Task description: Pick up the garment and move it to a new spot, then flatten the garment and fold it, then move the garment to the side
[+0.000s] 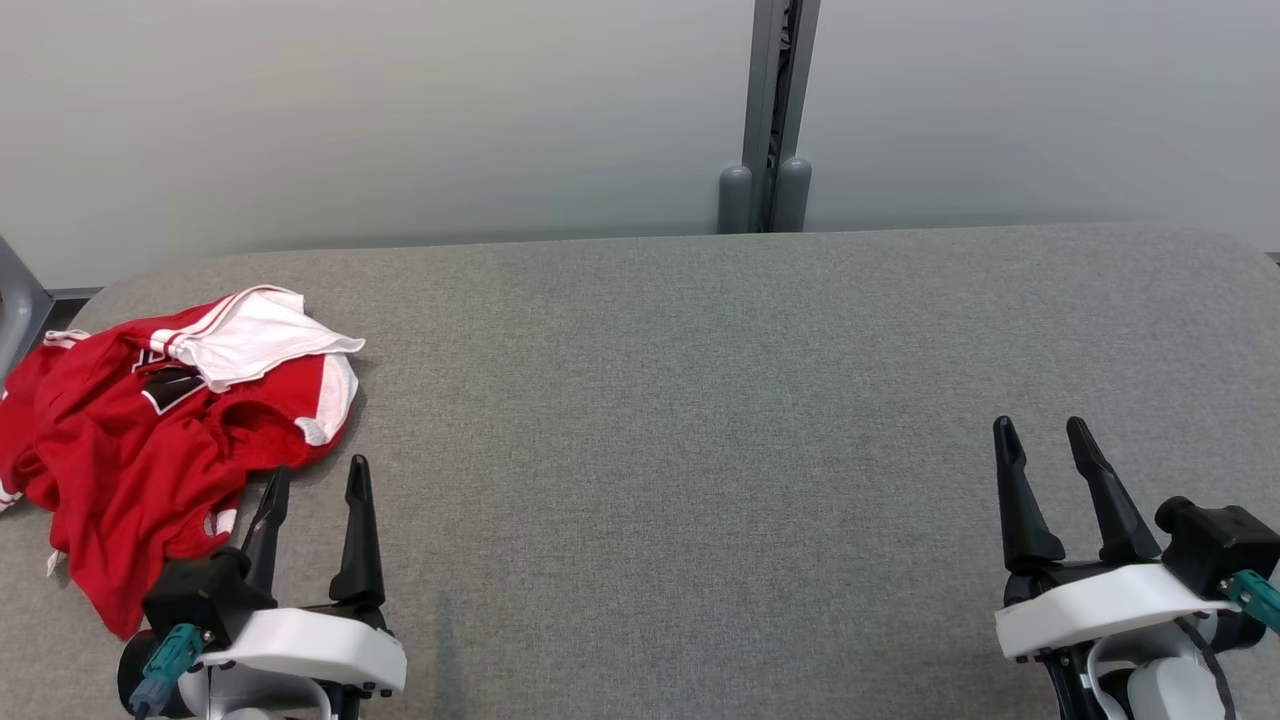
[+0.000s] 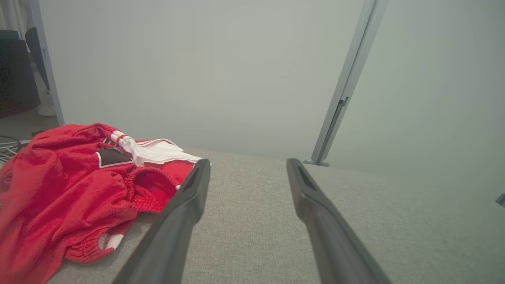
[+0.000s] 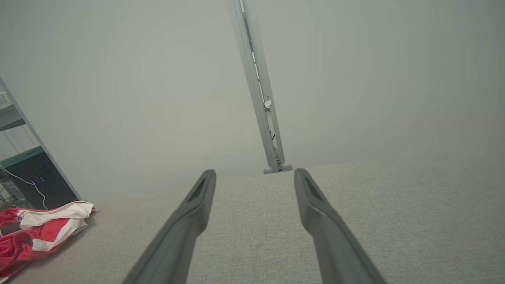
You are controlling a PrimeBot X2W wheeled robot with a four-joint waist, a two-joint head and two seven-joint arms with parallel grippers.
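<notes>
1. The left gripper [image 1: 318, 470] sits at the lower left of the head view, its two dark fingers spread wide with only grey table cloth between them. It holds nothing.
2. Its outer finger [image 1: 272, 510] has its tip just beside the near hem of the garment [image 1: 130, 440]. Whether they touch cannot be told. In the left wrist view that finger crosses in front of the garment's edge.
3. The right gripper [image 1: 1040, 428] sits at the lower right, well apart from the garment. Its fingers are also spread and empty, above bare table [image 1: 680, 450].
4. In the right wrist view both fingers point toward a grey post [image 3: 260, 98] that stands between two pale wall panels at the table's far edge.
5. The garment is a crumpled red fleecy sports piece with white panels and red-striped white trim. It lies in a heap at the table's left end, partly over the left edge.
6. A gathered elastic band [image 2: 152, 175] shows among the red folds in the left wrist view.
7. A black patch with white edging [image 1: 170, 385] lies on the garment's upper part, folded under a white flap. Its marking is too creased to read.
8. A small white tab [image 1: 52, 562] hangs at the garment's near left edge, too small to read.
9. Each wrist carries a teal plug [image 1: 170, 655].
</notes>
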